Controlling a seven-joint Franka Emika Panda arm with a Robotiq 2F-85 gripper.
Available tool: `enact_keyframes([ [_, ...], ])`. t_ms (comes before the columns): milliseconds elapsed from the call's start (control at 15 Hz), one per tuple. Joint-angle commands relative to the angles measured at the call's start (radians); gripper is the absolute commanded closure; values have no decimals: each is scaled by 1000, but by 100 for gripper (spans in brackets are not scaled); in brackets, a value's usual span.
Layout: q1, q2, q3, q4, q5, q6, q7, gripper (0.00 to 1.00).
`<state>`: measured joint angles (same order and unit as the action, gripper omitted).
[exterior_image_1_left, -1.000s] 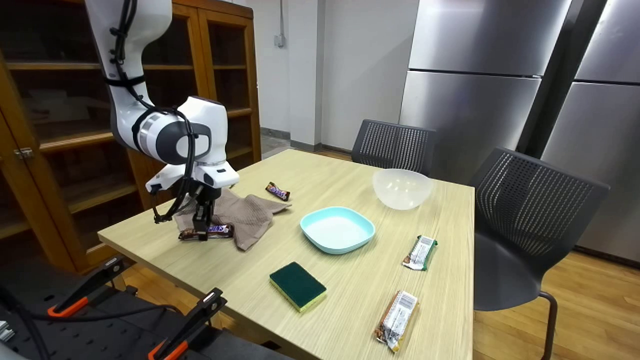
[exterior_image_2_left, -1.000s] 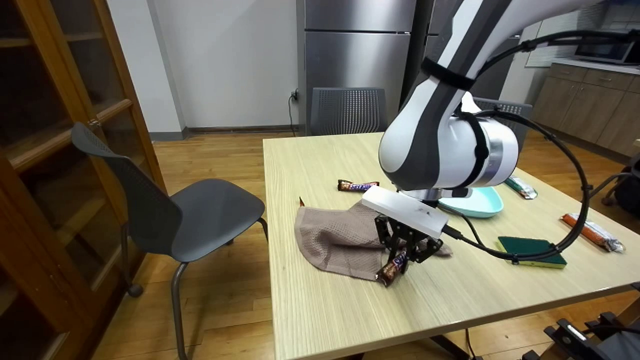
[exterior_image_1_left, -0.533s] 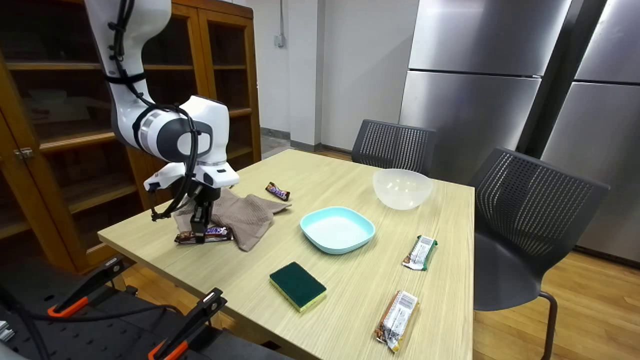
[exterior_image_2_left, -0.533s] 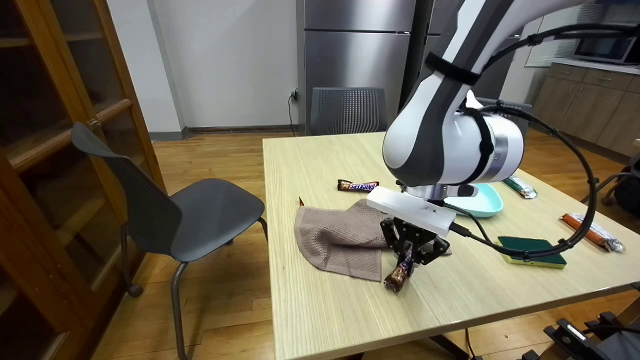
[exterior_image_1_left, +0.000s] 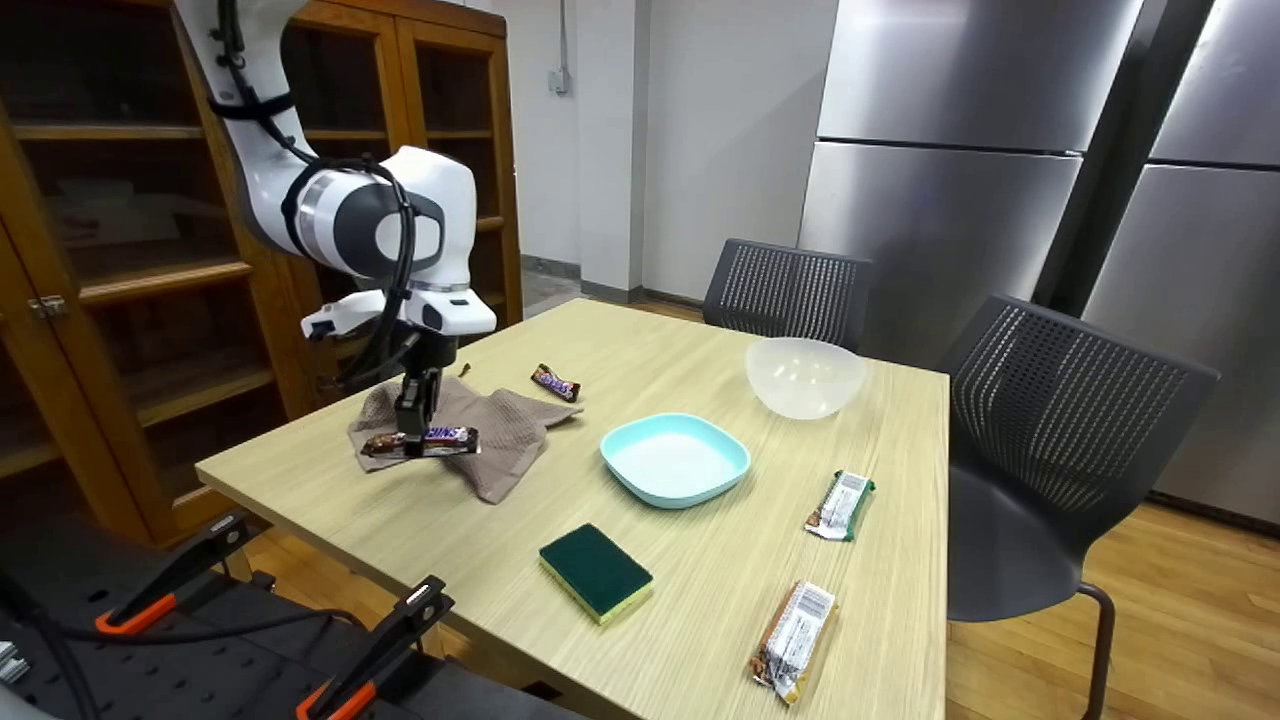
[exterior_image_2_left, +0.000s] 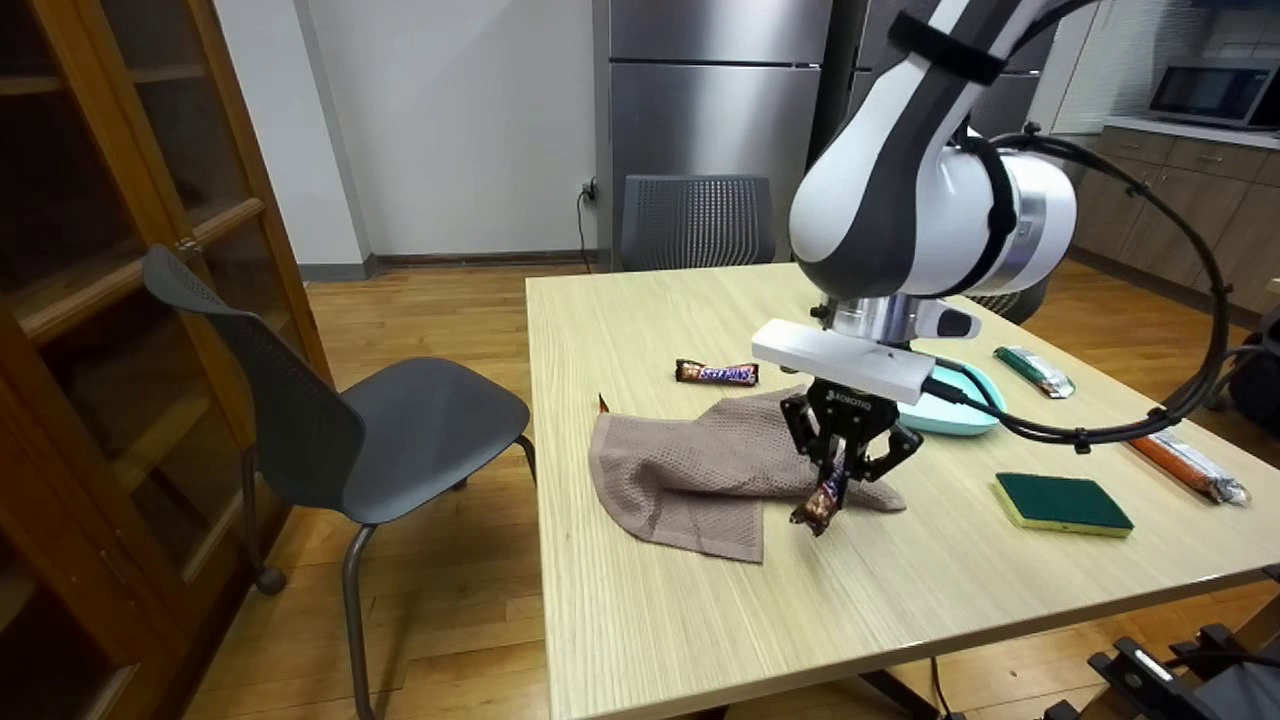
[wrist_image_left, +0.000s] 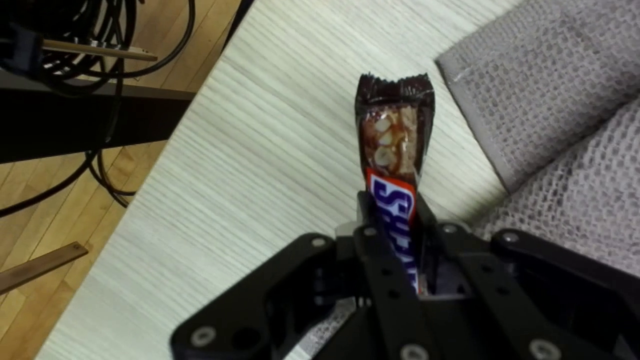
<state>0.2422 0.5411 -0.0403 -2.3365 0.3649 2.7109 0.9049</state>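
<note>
My gripper is shut on a brown chocolate bar with a blue and white label. It grips the bar near its middle, and in both exterior views the bar is held slightly above the table. In the wrist view the fingers press on both sides of the bar, and its far end points away. The bar's end also shows under the gripper in an exterior view. A crumpled brown towel lies beside and behind the held bar. A similar bar lies on the table beyond the towel.
A light blue dish, a translucent white bowl and a green-and-yellow sponge are on the table. A green-wrapped bar and an orange-wrapped bar lie nearby. A small dark-and-orange object is beyond the towel. Chairs stand around the table.
My gripper has risen and moved slightly away from the table's near edge, carrying the bar up with it. The towel and the other objects have stayed in place.
</note>
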Motion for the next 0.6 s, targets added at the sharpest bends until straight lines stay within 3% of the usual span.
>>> enact_keyframes([
  [0, -44, -81, -2, 3, -9, -77, 29, 96],
  [533, -161, -81, -27, 120, 10, -140, 50, 96],
])
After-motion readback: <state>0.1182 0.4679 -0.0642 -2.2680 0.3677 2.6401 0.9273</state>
